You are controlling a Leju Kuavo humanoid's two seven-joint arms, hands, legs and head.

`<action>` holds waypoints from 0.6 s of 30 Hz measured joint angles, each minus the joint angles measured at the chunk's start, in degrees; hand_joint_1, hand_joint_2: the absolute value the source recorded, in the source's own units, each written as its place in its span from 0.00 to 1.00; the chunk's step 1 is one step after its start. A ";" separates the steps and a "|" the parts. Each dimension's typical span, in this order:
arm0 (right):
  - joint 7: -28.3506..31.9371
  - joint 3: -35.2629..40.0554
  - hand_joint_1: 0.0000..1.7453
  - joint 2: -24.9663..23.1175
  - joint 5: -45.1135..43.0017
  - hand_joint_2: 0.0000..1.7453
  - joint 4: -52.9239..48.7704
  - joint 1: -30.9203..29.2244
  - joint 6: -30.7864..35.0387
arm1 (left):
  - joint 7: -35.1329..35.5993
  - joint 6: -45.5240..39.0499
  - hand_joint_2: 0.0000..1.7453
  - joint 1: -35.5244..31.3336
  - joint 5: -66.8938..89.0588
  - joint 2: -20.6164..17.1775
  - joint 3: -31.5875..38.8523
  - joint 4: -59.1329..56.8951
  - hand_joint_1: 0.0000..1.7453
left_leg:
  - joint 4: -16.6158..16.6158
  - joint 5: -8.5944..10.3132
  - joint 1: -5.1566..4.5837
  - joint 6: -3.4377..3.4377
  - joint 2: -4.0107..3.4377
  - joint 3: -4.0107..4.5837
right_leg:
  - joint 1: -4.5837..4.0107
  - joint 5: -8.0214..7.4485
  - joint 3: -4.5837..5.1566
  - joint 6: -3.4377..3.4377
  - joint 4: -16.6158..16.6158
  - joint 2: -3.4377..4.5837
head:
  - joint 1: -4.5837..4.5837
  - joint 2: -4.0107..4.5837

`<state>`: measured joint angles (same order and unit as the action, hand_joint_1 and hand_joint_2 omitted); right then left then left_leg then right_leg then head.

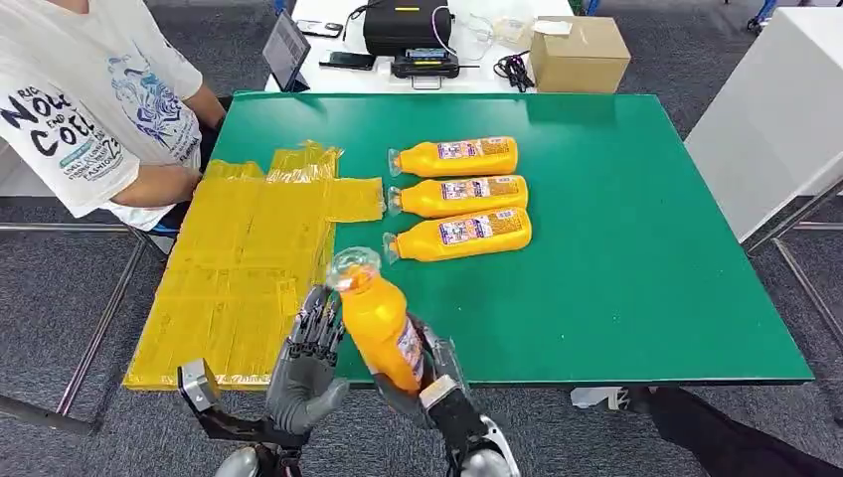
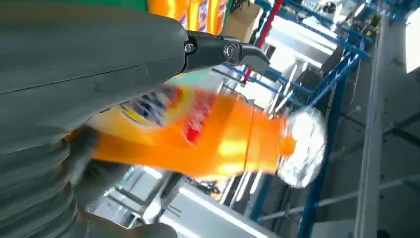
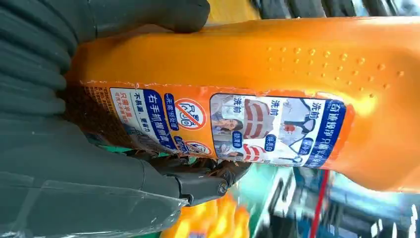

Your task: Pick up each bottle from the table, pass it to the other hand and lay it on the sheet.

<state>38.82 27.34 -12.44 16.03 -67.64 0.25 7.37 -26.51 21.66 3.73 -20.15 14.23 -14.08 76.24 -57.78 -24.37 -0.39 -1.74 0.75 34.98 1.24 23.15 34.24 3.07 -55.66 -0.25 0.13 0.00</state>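
Four orange bottles: three lie in a row on the green table. The fourth bottle stands gripped in the right hand. The left hand, fingers spread, holds nothing beside it, near one yellow sheet.

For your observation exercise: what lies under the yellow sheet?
Under the yellow sheet lies the green table; the sheet overhangs its left edge. Whatever else is beneath is covered.

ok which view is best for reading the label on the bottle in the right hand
The right wrist view: the label shows sharp and close on the held bottle. The left wrist view shows it blurred, and the head view shows just a sliver beside the right hand.
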 measured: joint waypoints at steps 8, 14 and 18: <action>-1.88 5.95 1.00 -1.97 11.23 1.00 10.86 -5.67 2.47 | 1.20 -1.36 1.00 -1.72 3.41 -1.11 0.92 -3.06 0.00 | 0.00 0.03 0.04 0.01 -0.06 -0.03 | -0.03 0.00 0.00 0.00 -0.01 0.02 | 0.00 0.00; -2.64 8.37 1.00 -1.97 13.19 1.00 15.01 -8.26 2.58 | 1.38 -1.57 1.00 -2.27 4.52 -1.92 1.92 -4.50 0.00 | 0.00 -0.01 0.01 0.01 -0.16 -0.11 | -0.02 0.00 -0.03 0.00 0.01 0.05 | -0.02 0.00; -2.82 9.38 1.00 -1.94 14.00 1.00 16.61 -9.36 2.75 | 1.44 -1.81 1.00 -2.39 4.61 -2.03 2.51 -5.18 0.00 | 0.00 -0.03 0.02 0.03 -0.20 -0.25 | -0.03 0.01 -0.09 -0.02 0.02 0.05 | 0.00 0.00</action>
<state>36.00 36.72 -14.38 30.03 -51.03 -9.11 10.12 -25.07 19.85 1.34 -15.54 12.20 -11.56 71.06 -57.78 -24.39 -0.37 -1.71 0.55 34.73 1.21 23.16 34.15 3.05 -55.65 -0.20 0.13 0.00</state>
